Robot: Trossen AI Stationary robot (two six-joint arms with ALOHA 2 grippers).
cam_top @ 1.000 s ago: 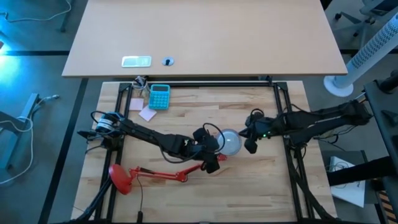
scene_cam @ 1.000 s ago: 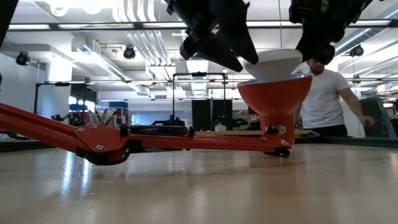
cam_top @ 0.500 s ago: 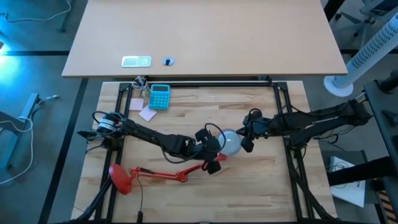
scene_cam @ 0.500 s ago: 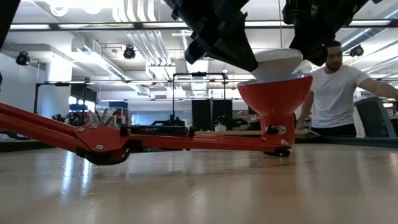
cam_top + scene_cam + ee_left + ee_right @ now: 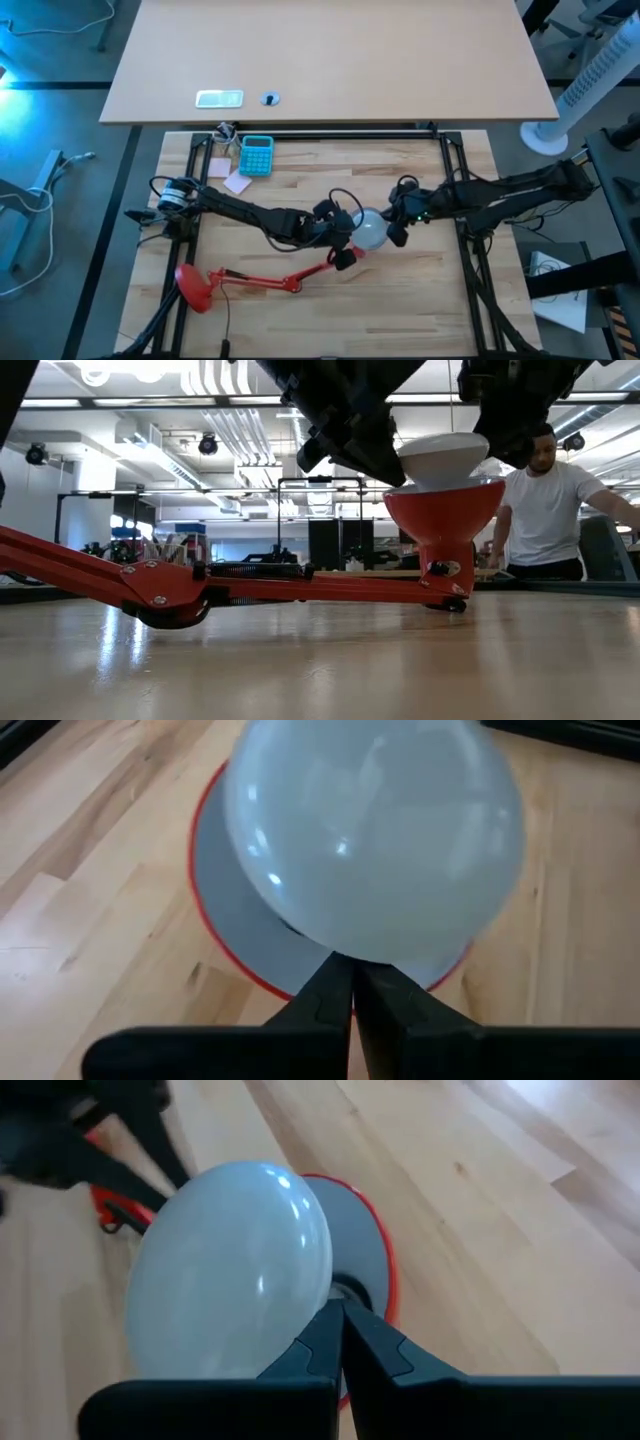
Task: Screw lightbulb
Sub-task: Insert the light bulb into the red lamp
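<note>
Currently your left fingers (image 5: 350, 1010) and right fingers (image 5: 340, 1342) are both closed, flanking the lightbulb (image 5: 371, 229) without gripping; pushing unevenly could cross-thread it.

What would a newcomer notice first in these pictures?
The white lightbulb sits tilted in the red lamp shade near the table's middle. The left pincer and the right pincer, both shut, press close on either side of it. Behind the table stands a person.

My left gripper (image 5: 343, 238) and right gripper (image 5: 393, 226) are crowding the lightbulb (image 5: 371, 229) from both sides. The lamp shade (image 5: 444, 524) is blocking below.
</note>
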